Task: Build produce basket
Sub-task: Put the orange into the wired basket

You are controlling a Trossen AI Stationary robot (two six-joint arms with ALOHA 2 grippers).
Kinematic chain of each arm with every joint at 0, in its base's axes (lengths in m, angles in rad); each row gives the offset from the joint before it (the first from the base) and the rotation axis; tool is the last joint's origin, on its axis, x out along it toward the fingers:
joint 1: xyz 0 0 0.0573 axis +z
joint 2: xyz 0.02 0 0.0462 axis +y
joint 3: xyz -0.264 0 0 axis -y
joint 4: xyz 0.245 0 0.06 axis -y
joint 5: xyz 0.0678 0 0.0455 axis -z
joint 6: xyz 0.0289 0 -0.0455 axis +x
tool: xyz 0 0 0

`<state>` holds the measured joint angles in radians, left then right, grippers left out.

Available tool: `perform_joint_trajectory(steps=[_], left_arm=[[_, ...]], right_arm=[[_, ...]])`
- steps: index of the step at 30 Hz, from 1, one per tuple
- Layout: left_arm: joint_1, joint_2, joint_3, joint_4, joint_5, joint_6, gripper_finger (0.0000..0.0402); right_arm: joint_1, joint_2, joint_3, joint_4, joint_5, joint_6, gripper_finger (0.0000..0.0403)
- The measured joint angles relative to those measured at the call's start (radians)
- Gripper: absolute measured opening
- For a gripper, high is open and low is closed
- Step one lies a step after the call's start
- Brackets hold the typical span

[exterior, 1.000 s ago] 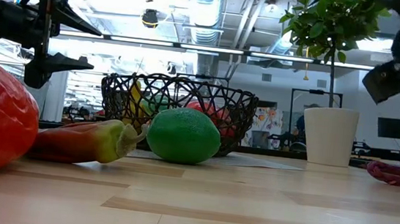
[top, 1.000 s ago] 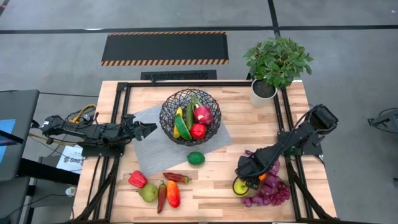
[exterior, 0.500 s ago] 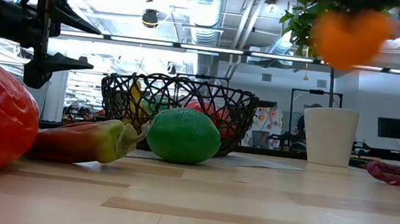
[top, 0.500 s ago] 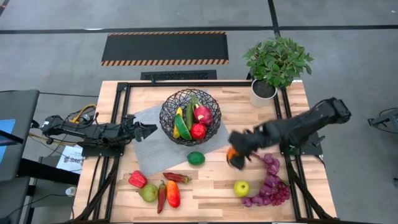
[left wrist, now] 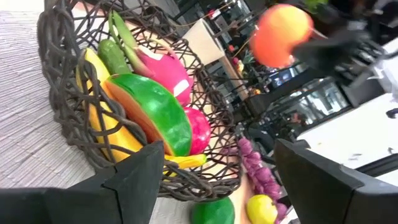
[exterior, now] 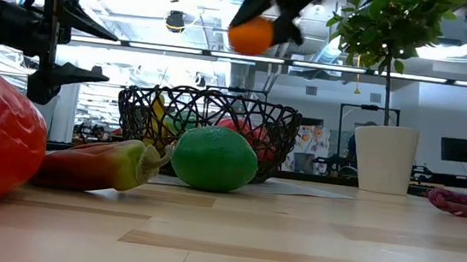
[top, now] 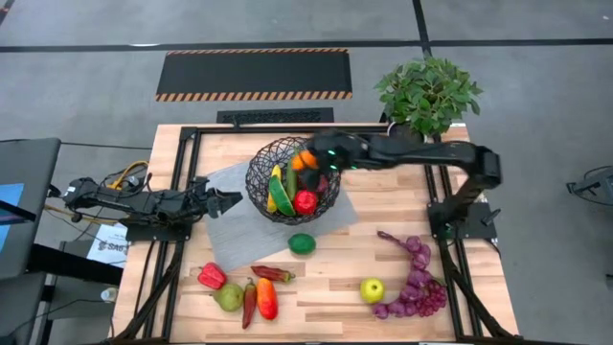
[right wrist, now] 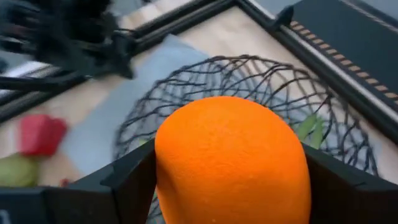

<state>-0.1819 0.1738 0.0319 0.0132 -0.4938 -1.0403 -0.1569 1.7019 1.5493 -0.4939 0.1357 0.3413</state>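
The black wire basket (top: pixel 292 179) stands on a grey mat and holds a banana, a watermelon slice, a cucumber, a dragon fruit and a red apple. My right gripper (top: pixel 314 159) hovers above the basket's far side, shut on an orange (top: pixel 304 161). In the low view the orange (exterior: pixel 251 35) hangs well above the rim. My left gripper (top: pixel 231 200) waits open, level, just left of the basket; its wrist view looks into the basket (left wrist: pixel 124 112). A lime (top: pixel 302 243), a green apple (top: pixel 372 289), purple grapes (top: pixel 417 280), red peppers (top: pixel 259 292) and a pear (top: pixel 228 298) lie on the table. My right gripper holds the orange (right wrist: pixel 230 162) pinched between its two fingers (right wrist: pixel 134 180), one on either side of its round body. The fingers come from the table's right, slanting down. The orange is lifted clear and hangs in the air over the basket.
A potted green plant in a white pot (top: pixel 405 137) stands at the far right corner, close behind my right arm. The grey mat (top: pixel 230 230) lies under the basket. Black frame rails run along the table's left, right and far edges. Bare wood shows in the table's middle.
My right gripper was down among the green apple and grapes near the table's right near corner. It rose with the orange and swung fast toward the far left, ending above the basket. The green apple stayed on the table.
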Motion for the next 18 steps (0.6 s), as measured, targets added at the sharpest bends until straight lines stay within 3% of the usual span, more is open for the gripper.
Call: perform_joint_trajectory(steps=[12,18], left_arm=[[0.000,0.009,0.000,0.000,0.009,0.000,0.0289],[0.000,0.009,0.000,0.000,0.011,0.028,0.0289]], right_arm=[[-0.114,0.359,0.290,-0.042,-0.009,-0.036,0.0331],[-0.124,0.463,0.416,-0.164,-0.019,-0.037,0.0364]])
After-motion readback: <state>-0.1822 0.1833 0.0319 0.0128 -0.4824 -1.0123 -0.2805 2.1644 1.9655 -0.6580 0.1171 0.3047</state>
